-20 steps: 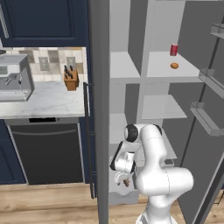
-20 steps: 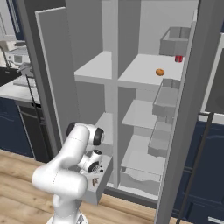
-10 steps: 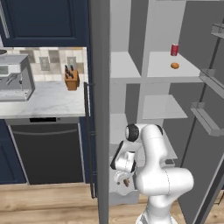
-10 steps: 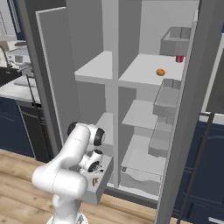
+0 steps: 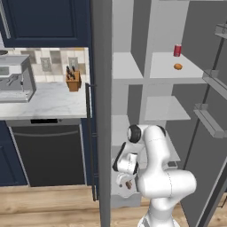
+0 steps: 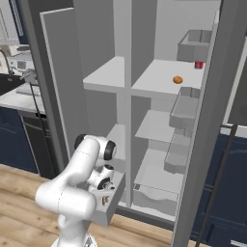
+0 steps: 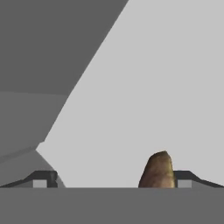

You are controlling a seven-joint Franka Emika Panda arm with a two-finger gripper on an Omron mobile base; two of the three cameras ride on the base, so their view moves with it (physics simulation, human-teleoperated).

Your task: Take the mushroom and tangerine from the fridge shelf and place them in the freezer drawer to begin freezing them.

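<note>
My gripper [image 7: 114, 179] is open, low inside the pulled-out freezer drawer [image 5: 119, 200] [image 6: 114, 201]. The brown mushroom [image 7: 157, 170] rests on the drawer's pale floor between the fingers, right beside the right one, and nothing grips it. From the base it is a small dark lump [image 5: 129, 184] under the gripper [image 5: 124, 179] [image 6: 102, 193]. Up on the fridge shelf [image 5: 162, 74] [image 6: 153, 77], the orange tangerine [image 5: 178, 67] [image 6: 177, 80] lies far above the hand.
A red can [image 5: 177, 50] [image 6: 198, 64] stands just behind the tangerine. The fridge's upright divider [image 5: 101, 111] stands left of the arm, and railed door racks [image 5: 208, 122] hang on the right. A kitchen counter [image 5: 40, 104] with a knife block [image 5: 72, 80] lies beyond the divider.
</note>
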